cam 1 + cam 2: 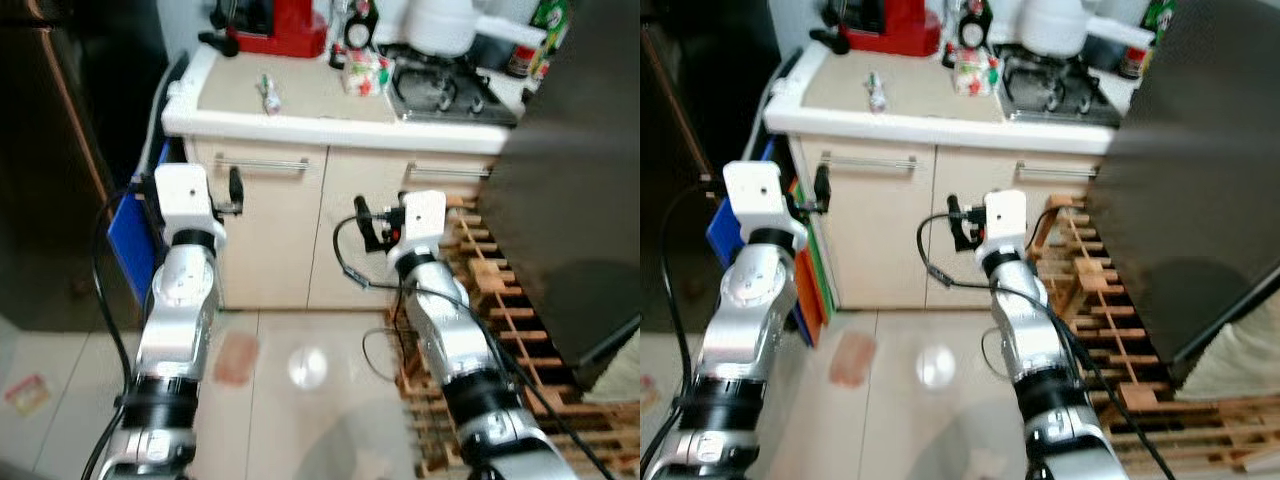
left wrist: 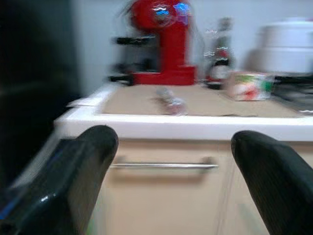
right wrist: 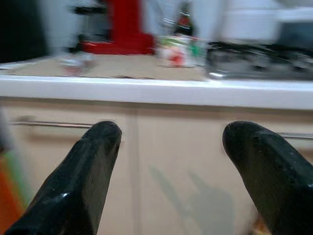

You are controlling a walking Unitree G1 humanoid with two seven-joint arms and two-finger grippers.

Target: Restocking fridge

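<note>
Blurred kitchen counter, small wrapped item unclear; left end effector and right end effector both spread, empty.

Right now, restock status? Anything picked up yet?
Done: nothing visible. Left gripper and right gripper are both open and empty, raised in front of the cabinet doors. In hand: nothing. Left: the carton and the small bottle lie untouched on the counter; grasping and carrying them away remain.
</note>
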